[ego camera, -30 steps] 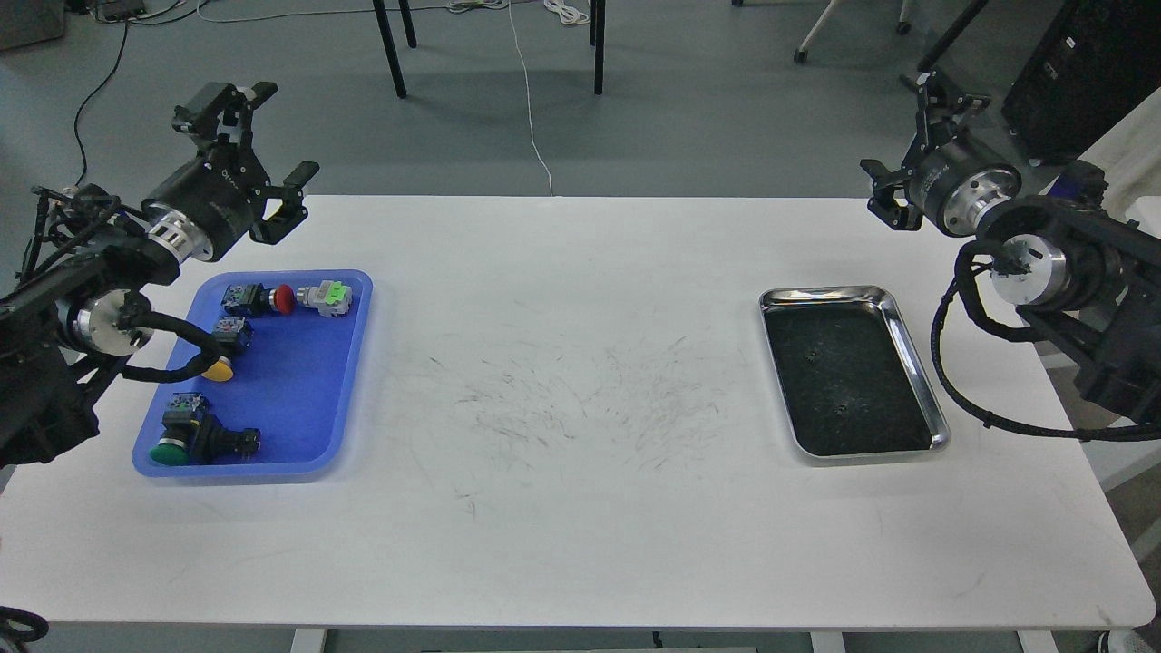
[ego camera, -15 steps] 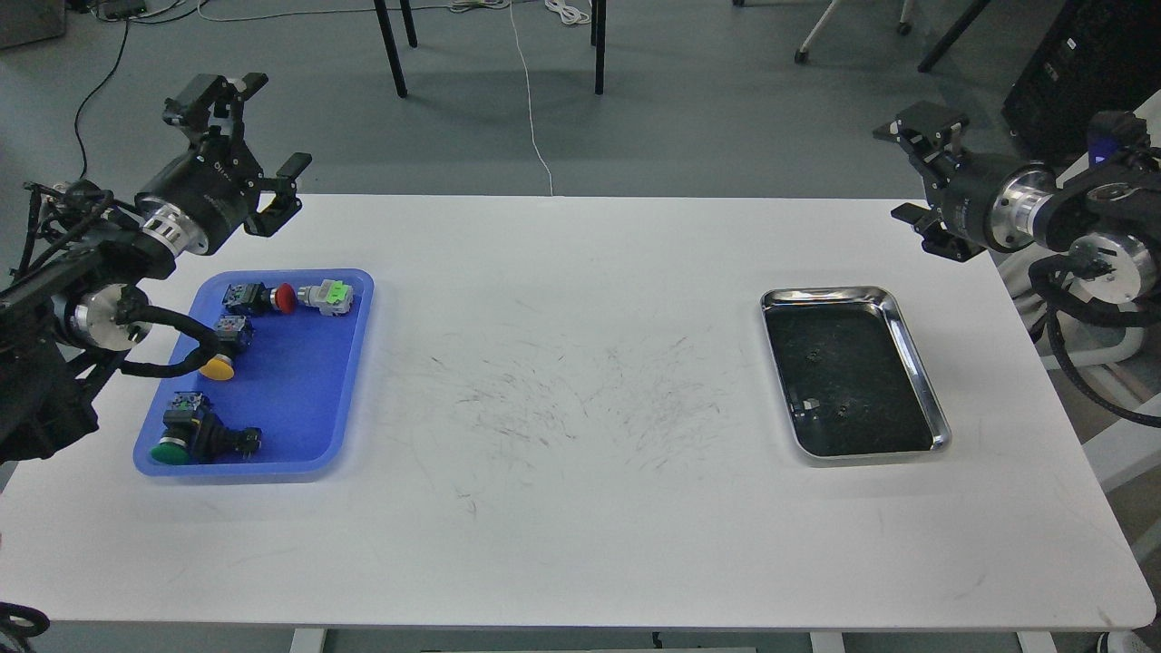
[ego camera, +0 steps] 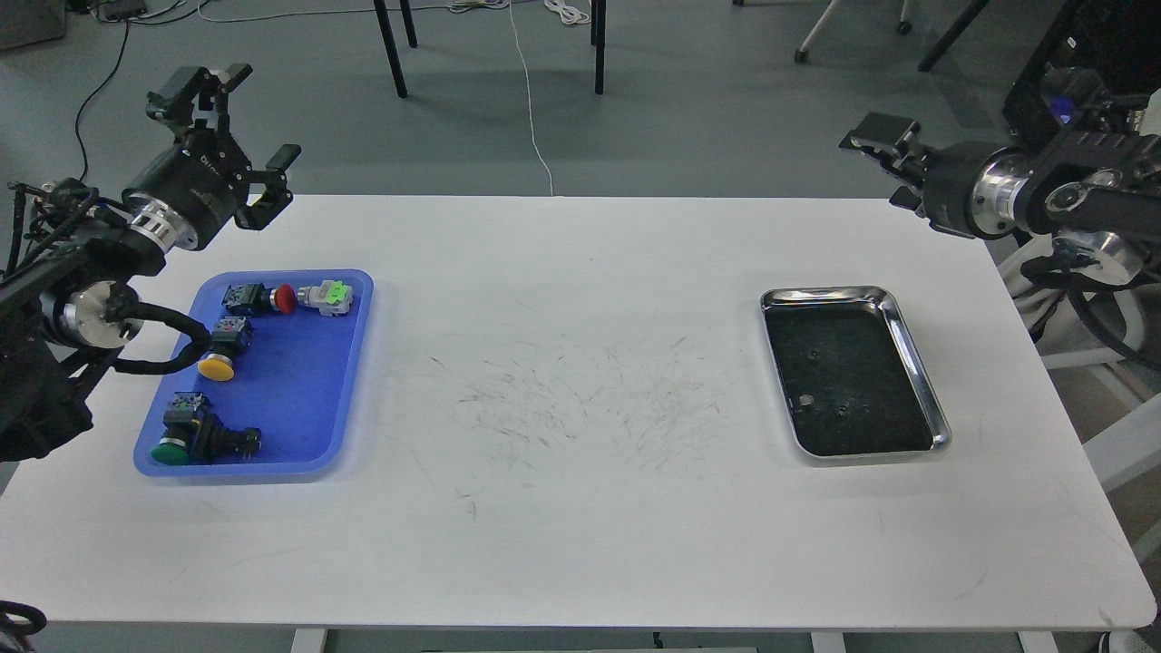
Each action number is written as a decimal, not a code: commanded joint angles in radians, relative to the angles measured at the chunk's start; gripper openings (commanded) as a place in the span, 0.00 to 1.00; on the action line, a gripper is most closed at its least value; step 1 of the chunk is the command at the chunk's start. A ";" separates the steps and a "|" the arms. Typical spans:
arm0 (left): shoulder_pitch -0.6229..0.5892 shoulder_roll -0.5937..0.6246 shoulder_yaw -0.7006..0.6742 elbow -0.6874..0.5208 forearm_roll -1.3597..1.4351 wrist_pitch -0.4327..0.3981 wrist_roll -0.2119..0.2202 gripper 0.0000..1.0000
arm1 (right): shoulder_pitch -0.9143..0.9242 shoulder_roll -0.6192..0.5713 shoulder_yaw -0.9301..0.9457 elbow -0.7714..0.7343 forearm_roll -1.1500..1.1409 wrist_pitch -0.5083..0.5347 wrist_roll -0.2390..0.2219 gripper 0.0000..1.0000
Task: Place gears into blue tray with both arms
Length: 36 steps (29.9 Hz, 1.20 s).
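The left gripper (ego camera: 238, 127) hangs at ten o'clock above the table's (ego camera: 580, 544) far left corner, fingers spread wide and empty. The right gripper (ego camera: 882, 159) sits at two o'clock beyond the far right edge, seen side-on, so I cannot tell how far its fingers part. The gears (ego camera: 827, 399) lie as faint dark specks in the steel tray (ego camera: 916, 363) at three o'clock. The blue tray (ego camera: 308, 381) at nine o'clock holds four switches (ego camera: 204, 435) with red, green, yellow and dark green caps
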 commanded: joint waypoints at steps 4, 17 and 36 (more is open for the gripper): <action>0.004 0.005 -0.009 0.000 0.000 -0.003 0.000 0.98 | 0.050 0.095 -0.142 -0.003 -0.184 0.029 0.001 0.98; 0.004 0.005 -0.010 0.000 0.000 -0.003 0.000 0.98 | 0.030 0.267 -0.297 -0.064 -0.399 0.024 0.065 0.95; 0.006 0.005 -0.010 0.000 0.001 0.003 0.000 0.98 | -0.071 0.307 -0.355 -0.107 -0.514 0.019 0.171 0.88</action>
